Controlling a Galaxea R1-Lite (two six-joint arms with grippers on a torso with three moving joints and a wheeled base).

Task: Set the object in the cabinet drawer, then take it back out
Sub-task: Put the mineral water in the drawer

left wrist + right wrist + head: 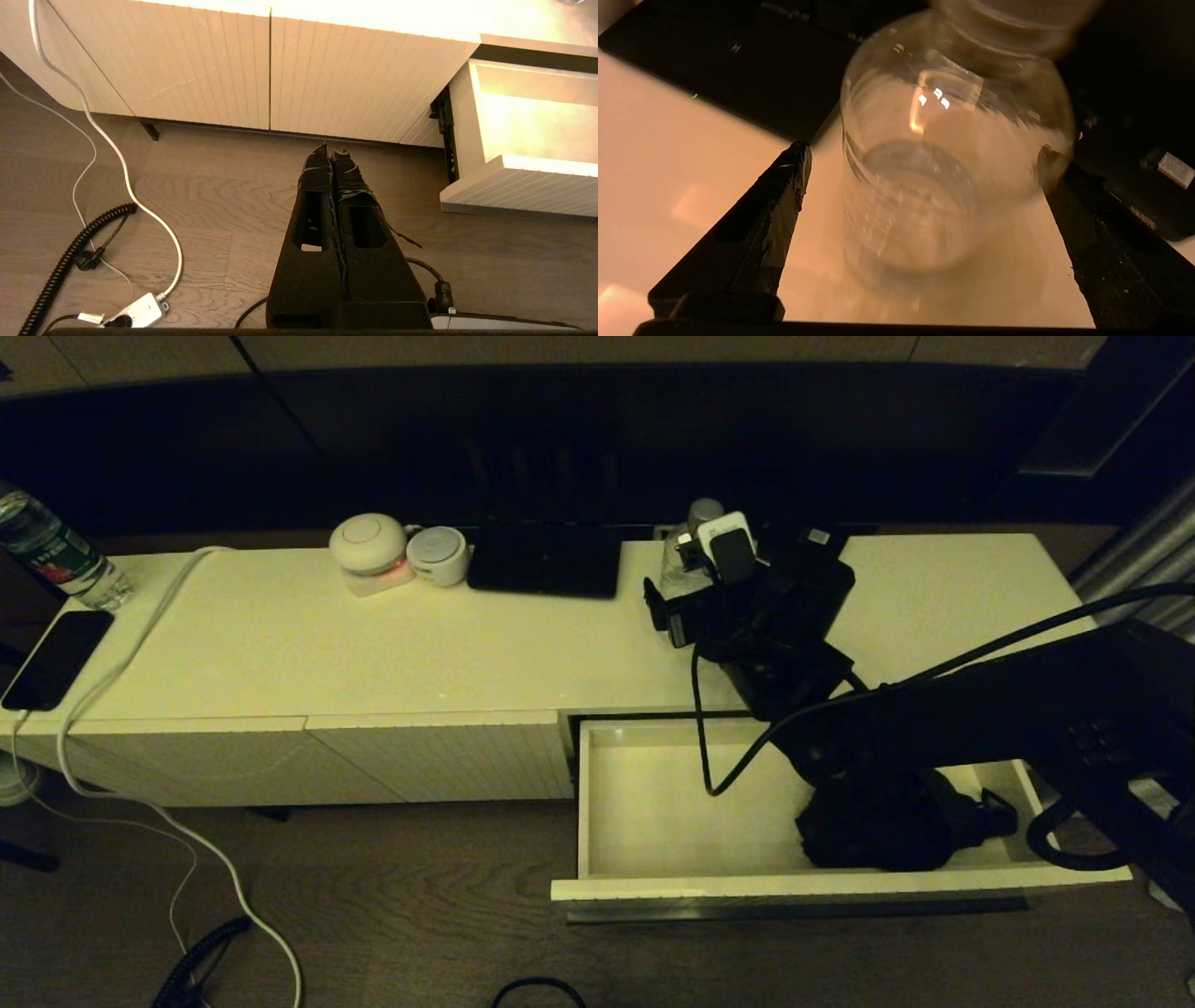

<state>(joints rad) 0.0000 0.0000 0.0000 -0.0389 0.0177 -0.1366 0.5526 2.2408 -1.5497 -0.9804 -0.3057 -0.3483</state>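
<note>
A clear bottle (pixel 943 177) with a pale cap stands on the cream-white cabinet (pixel 280 635) top, toward the back (pixel 686 555). My right gripper (pixel 924 151) is open, one finger on each side of the bottle. There is a clear gap at one finger, and the other fingertip (pixel 1048 158) is close against the bottle's side. The cabinet drawer (pixel 653 887) is pulled out below it; my right arm crosses over it and hides its right part. My left gripper (pixel 332 151) hangs shut and empty over the floor, in front of the ribbed panels (pixel 327 70) and beside the drawer front (pixel 514 191).
On the cabinet top are a black flat device (pixel 546 560), two round white gadgets (pixel 369 546), a phone (pixel 56 658) and a water bottle (pixel 56 551) at the far left. A white cable (pixel 140 625) runs down to the floor, where a coiled black cord (pixel 70 252) lies.
</note>
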